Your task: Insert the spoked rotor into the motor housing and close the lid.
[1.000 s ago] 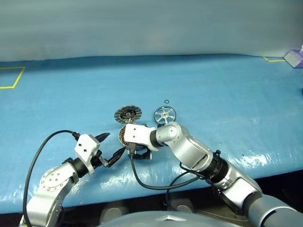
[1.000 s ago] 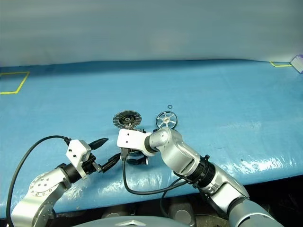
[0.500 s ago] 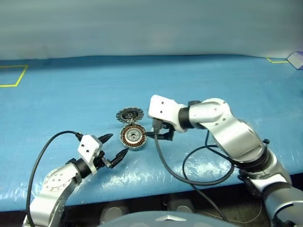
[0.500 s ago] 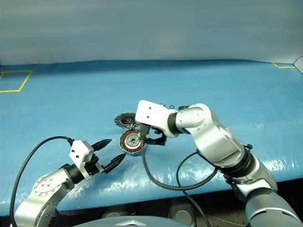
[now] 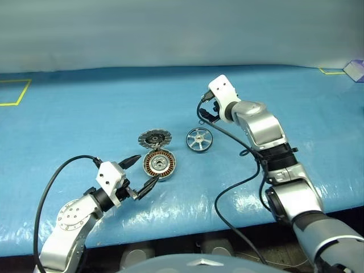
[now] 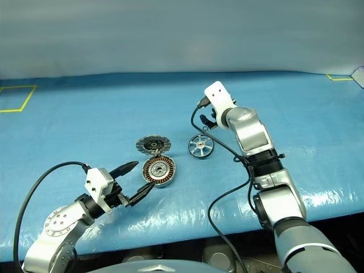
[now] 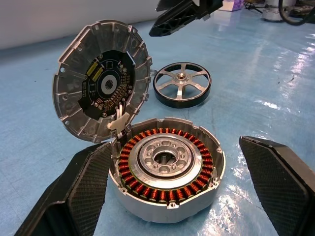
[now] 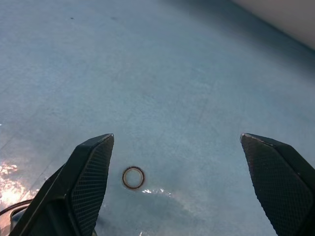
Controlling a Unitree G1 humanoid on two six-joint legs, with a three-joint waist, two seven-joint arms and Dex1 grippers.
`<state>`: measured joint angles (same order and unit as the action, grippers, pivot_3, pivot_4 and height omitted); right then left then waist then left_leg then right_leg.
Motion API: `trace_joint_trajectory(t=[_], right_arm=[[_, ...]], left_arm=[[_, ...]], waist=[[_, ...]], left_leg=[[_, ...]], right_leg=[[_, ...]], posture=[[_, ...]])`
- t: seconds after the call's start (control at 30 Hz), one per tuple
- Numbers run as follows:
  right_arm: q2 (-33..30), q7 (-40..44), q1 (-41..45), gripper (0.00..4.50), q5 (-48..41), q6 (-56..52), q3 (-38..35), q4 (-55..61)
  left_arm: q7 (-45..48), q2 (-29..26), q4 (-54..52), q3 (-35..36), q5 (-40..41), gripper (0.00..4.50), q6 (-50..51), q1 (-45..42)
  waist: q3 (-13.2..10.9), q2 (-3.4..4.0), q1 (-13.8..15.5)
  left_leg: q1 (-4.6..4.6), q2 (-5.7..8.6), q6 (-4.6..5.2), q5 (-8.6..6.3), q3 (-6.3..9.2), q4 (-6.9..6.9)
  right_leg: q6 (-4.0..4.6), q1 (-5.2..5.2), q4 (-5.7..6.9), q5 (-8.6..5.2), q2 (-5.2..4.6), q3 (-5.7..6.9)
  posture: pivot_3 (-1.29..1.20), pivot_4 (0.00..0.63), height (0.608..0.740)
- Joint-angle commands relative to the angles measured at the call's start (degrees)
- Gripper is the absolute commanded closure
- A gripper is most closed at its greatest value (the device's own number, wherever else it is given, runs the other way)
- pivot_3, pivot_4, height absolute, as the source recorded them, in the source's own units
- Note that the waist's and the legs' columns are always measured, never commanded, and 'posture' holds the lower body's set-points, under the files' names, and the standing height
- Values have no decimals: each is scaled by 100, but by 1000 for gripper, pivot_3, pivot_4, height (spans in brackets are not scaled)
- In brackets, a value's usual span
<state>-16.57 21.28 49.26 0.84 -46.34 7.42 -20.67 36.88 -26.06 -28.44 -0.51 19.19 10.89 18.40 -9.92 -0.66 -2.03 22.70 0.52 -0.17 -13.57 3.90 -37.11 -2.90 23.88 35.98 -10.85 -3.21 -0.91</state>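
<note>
Blue plastic sheeting [image 5: 85,119] covers the whole table, and our parts sit in a little cluster on it. Our left gripper [image 5: 143,173] has its jaws spread wide with nothing in them, and the motor housing [image 7: 166,172] sits right in front of the gap, more or less centred between the two fingers [image 7: 83,196] but not touching either one. We can see the copper windings in a ring around the silver centre, so it's lying open side up.

Beyond the housing, further out from those left jaws, the lid [image 7: 102,87] is standing up almost on edge. It leans back with its dark-centred, segmented face turned toward the left gripper, and it looks like it's joined to the housing's rim by a small pale piece, though we can't really make out what that piece is.

Off to the right of the lid, the spoked rotor [image 5: 199,139] lies flat on the sheeting, near the housing but clear of it, with nothing holding it.

Our right gripper [image 5: 206,112] hangs above the table past the rotor, jaws wide apart and empty too. Looking along its fingers, a tiny wire ring [image 8: 133,177] lies on the sheeting just inside the one finger [image 8: 86,182], way closer to it than to the opposite one. A black cable [image 5: 239,182] droops from that wrist.
</note>
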Motion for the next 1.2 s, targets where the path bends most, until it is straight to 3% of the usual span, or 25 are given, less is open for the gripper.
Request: trace_joint_trajectory(t=[0.03, 0.27, 0.7, 1.07, 1.2], right_arm=[[260, -313, 484, 160, -105, 45, -339, -474], [588, -494, 951, 160, -54, -191, -211, -1371], [722, -548, 858, 160, 271, -101, 200, -1929], [857, -715, 1026, 160, 312, 199, 6, -2716], [890, -738, 1080, 1089, 298, 253, -58, -2848]], left_arm=[[29, -12, -39, 56, 51, 0, -88, -1], [5, 5, 17, 58, 37, 0, -93, 13], [-61, 57, 84, 22, -43, 0, -239, 130], [-75, 146, 208, 52, -59, 0, -408, 152], [-82, 154, 236, 42, -65, 0, -460, 176]], waist=[[-2, 4, -10], [-3, 8, -39], [-4, 11, -55], [-1, 15, -66], [0, 16, -72]], left_leg=[[-1, 0, 0, 0, -2, 1], [-4, -5, 1, 0, -4, 3], [-4, -4, 1, 0, -4, 4], [-11, -4, 1, 0, -5, 1], [-14, -5, 3, 1, -5, -4]], right_leg=[[0, 1, 0, 0, 0, -1], [-8, 4, 3, 5, 7, -4], [-8, 4, 3, 4, 8, -5], [-7, -2, 4, 1, 8, -5], [-19, -6, 6, -7, 8, -6]], posture=[[0, 150, 740], [0, 150, 740], [0, 150, 740], [0, 150, 740], [0, 150, 740]])
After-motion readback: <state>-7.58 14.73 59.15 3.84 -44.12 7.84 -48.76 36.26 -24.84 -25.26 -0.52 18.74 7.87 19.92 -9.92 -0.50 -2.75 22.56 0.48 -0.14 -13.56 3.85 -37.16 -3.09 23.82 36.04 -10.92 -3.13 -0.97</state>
